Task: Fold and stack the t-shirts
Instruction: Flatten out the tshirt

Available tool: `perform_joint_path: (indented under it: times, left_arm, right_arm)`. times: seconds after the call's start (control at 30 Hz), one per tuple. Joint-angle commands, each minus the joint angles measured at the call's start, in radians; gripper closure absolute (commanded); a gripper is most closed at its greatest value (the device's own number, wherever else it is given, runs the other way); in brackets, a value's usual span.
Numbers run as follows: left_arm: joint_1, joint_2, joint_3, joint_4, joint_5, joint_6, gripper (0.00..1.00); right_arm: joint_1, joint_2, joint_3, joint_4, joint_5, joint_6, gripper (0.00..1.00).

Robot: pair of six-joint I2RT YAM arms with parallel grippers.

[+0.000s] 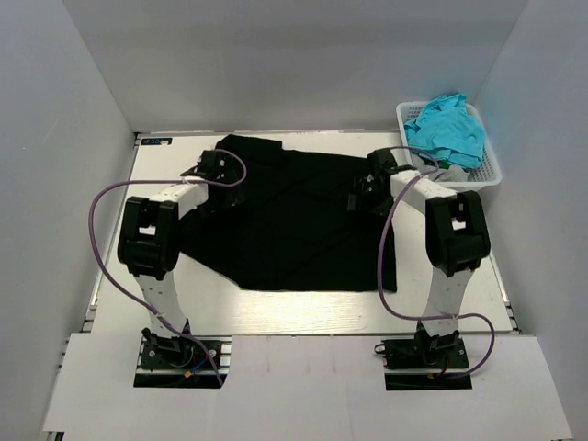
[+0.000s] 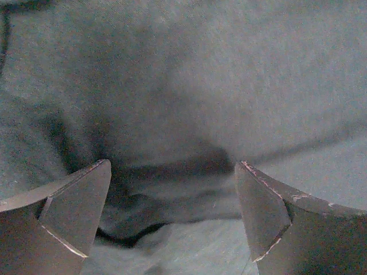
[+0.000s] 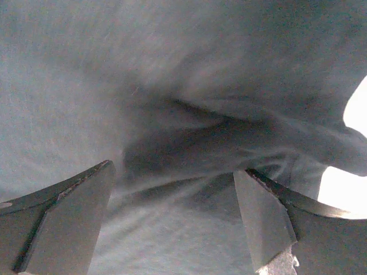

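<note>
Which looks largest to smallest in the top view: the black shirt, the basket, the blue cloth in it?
1. black shirt, spread over much of the table, by far the largest.
2. basket.
3. blue cloth, which fills most of the basket, so the gap between these two is small.

A t-shirt (image 1: 294,230) lies spread over the middle of the table (image 1: 303,312). At the upper right of the frame a basket (image 1: 494,173) stands on the table's far corner, with a heap of cloth (image 1: 447,129) in it. The left gripper (image 1: 200,170) is over the shirt's upper left edge, and the right gripper (image 1: 361,196) is over its upper right part. The left arm's base (image 1: 179,354) and the right arm's base (image 1: 427,356) sit at the bottom.
</note>
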State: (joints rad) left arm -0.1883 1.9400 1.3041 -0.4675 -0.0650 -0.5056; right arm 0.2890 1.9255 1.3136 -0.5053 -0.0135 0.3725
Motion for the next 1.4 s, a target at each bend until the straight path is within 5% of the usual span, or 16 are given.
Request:
perform_joint_path:
  times: [0.0,0.13,0.37,0.5,0.67,0.9,1.37]
  left_arm:
    - [-0.023,-0.059,-0.097,-0.079,0.155,-0.062,0.01]
    - [-0.033,-0.222,-0.207,-0.016,0.263,-0.120,0.01]
    - [-0.033,-0.409,-0.204,-0.037,0.165,-0.143,0.01]
    - [-0.011,-0.371,-0.129,-0.071,0.056,-0.120,0.01]
    - [-0.001,-0.271,-0.040,-0.045,-0.011,-0.080,0.01]
    - [0.044,-0.170,-0.020,0.027,0.071,-0.013,0.01]
    - [0.104,-0.119,-0.157,0.096,0.169,-0.013,0.01]
  right_arm:
    - [-0.082,0.134,0.130,-0.030,0.023,-0.067,0.10]
    - [-0.109,0.179,0.278,-0.058,-0.020,-0.168,0.10]
    - [-0.090,0.064,0.288,-0.001,-0.230,-0.267,0.10]
    - [-0.030,-0.142,0.170,0.065,-0.349,-0.268,0.10]
    - [0.111,-0.210,0.078,0.096,-0.451,-0.222,0.10]
    - [0.340,-0.108,0.119,0.194,-0.436,-0.199,0.10]
    - [0.398,0.257,0.403,0.157,-0.282,-0.228,0.10]
